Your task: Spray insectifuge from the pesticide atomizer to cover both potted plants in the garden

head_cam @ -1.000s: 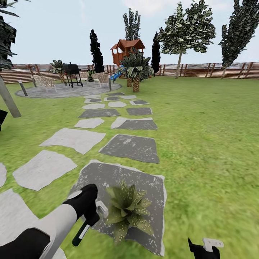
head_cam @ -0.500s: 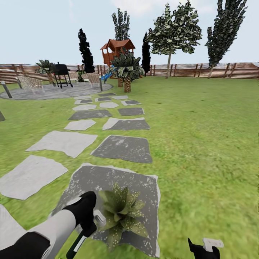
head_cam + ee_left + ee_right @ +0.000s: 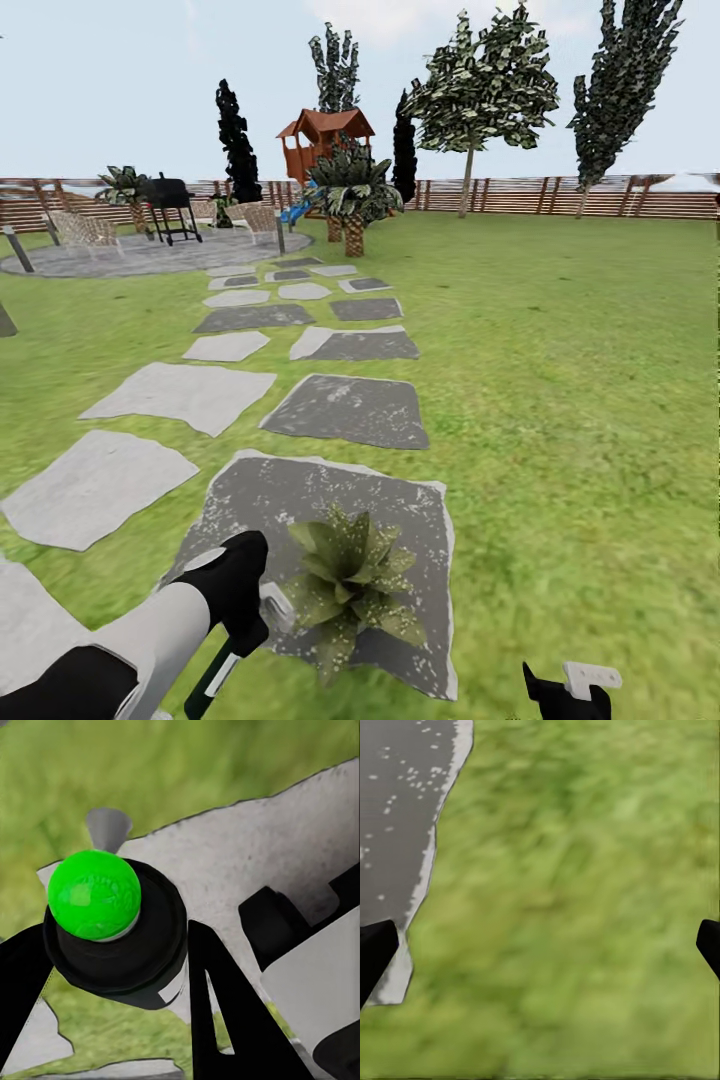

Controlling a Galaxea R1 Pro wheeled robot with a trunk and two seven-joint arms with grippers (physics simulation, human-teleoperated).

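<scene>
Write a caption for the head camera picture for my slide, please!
Left gripper holds the atomizer beside a potted plant on a grey slab.

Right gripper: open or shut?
Open: in the right wrist view the fingertips sit at opposite edges, only grass between them.

It was a fenced garden: green lawn (image 3: 580,400), stone slabs (image 3: 345,410), trees (image 3: 485,90), a wooden playhouse (image 3: 322,140), a grill (image 3: 170,205) and a slat fence (image 3: 560,197).

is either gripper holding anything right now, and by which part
The left gripper holds the atomizer, its jaws closed on the dark body just below the green-dotted top. The right gripper is open over grass, holding nothing.
</scene>
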